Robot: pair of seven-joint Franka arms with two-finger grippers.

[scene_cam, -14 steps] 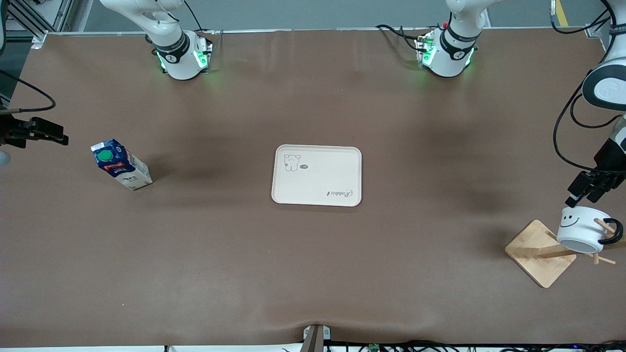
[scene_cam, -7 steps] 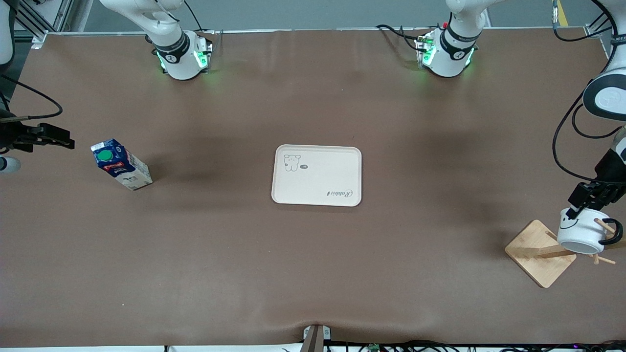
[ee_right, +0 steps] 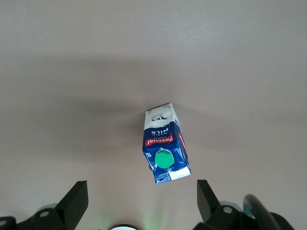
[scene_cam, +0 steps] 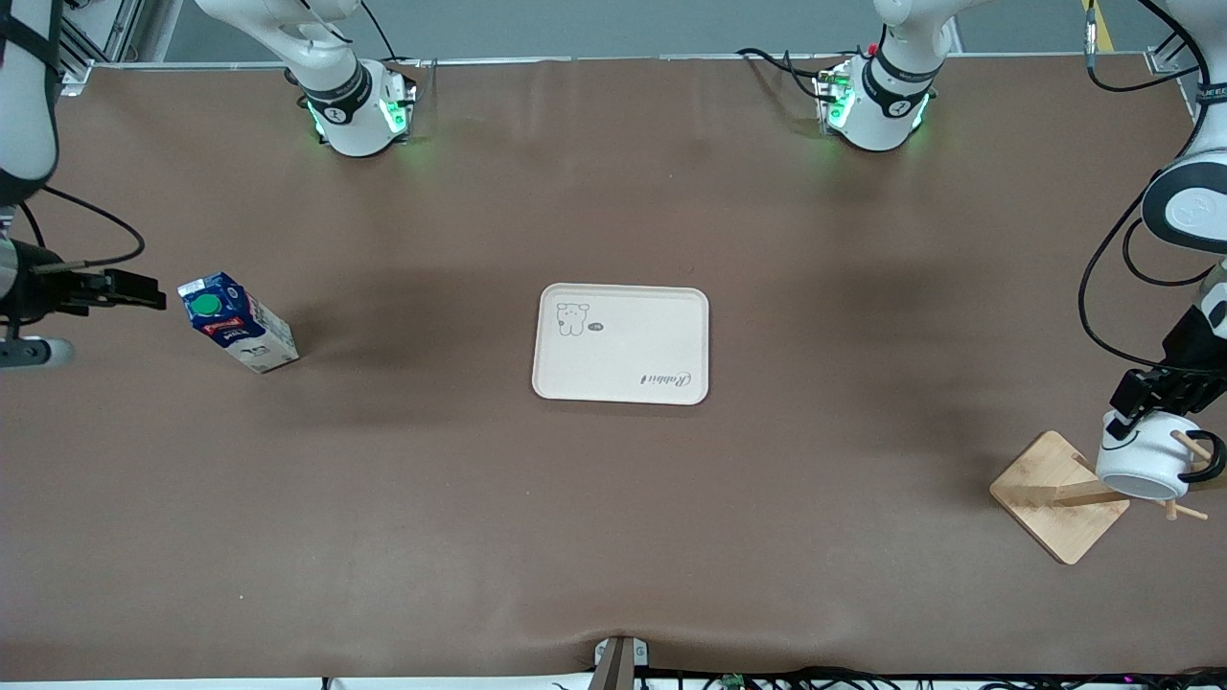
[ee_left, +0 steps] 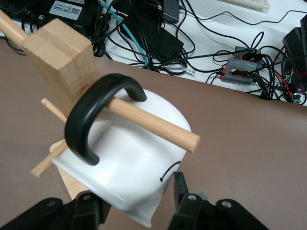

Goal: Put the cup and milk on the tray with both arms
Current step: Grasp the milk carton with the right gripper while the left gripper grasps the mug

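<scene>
White cup [scene_cam: 1144, 456] hangs by its black handle [ee_left: 96, 112] on a peg [ee_left: 153, 123] of the wooden rack [scene_cam: 1059, 494] at the left arm's end of the counter [scene_cam: 613, 537], mouth up and tilted, its axis leaning off vertical. Left tool [ee_left: 136, 203] straddles the cup's rim, fingers spread, one on each side of the wall, not visibly pinching yet.

Milk carton [scene_cam: 236, 322] lies on its side near the right arm's end, long axis flat, green cap [ee_right: 164, 159] at one end. Right tool [scene_cam: 129, 289] sits high above it, fingers spread wide, no contact.

Cream tray [scene_cam: 621, 342] lies flat mid-counter, long axis running between the arms' ends, nothing on it.

Step, as judged: both arms in pre-grasp, neither item picked. Next: left closes on the cup wall, then slides the handle off along the peg before lifting. Right advances until the carton is between the fingers, then closes.
</scene>
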